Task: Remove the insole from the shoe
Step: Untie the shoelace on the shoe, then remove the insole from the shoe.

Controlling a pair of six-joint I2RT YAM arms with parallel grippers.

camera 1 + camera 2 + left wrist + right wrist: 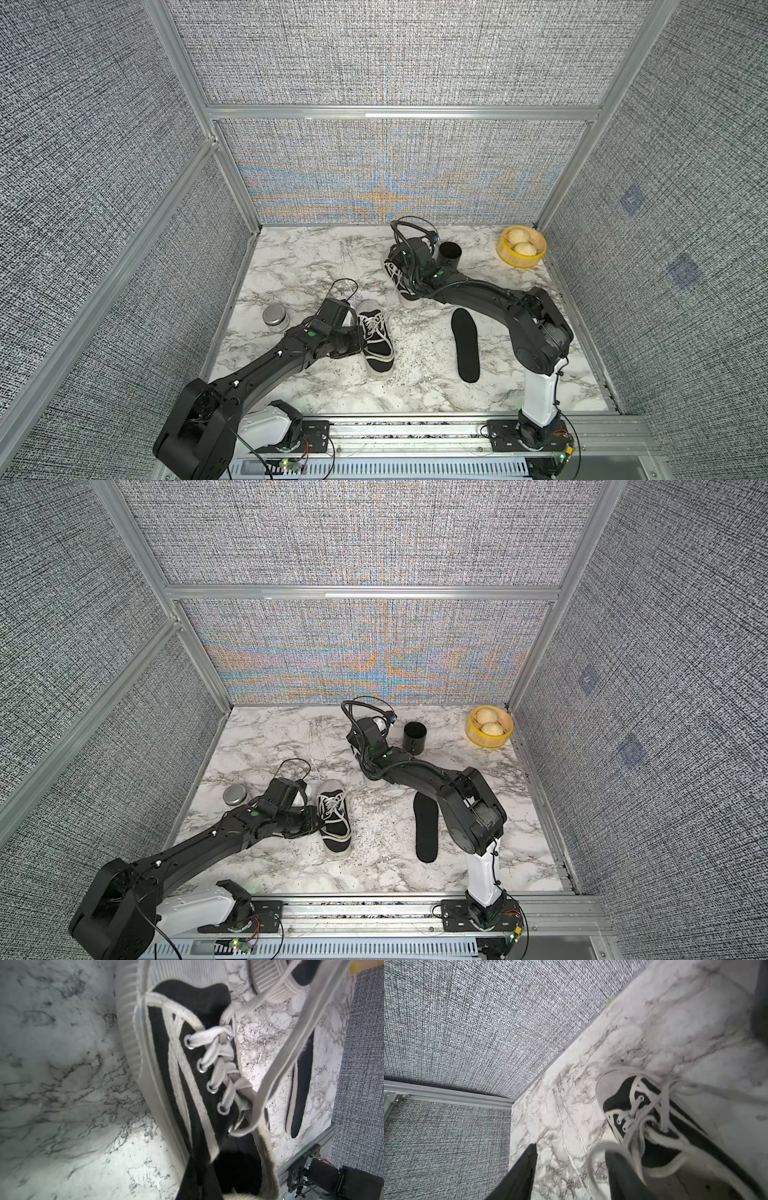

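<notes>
Two black-and-white laced shoes sit on the marble table. My left gripper point(353, 338) point(199, 1178) is shut on the side wall of the near shoe point(376, 340) point(334, 818) point(187, 1076) at its opening. That opening is dark, so I cannot tell what is inside. A black insole point(465, 345) point(426, 829) point(301, 1088) lies flat on the table to the right of that shoe. My right gripper point(571, 1167) stands open just over the far shoe point(405, 297) point(654, 1126), with a white lace loop lying round one finger point(620, 1174).
A round metal tin point(275, 316) sits left of the left arm. A black cup point(450, 255) stands close behind the right wrist. A yellow basket point(505, 254) with two buns is in the back right corner. Fabric walls close in three sides.
</notes>
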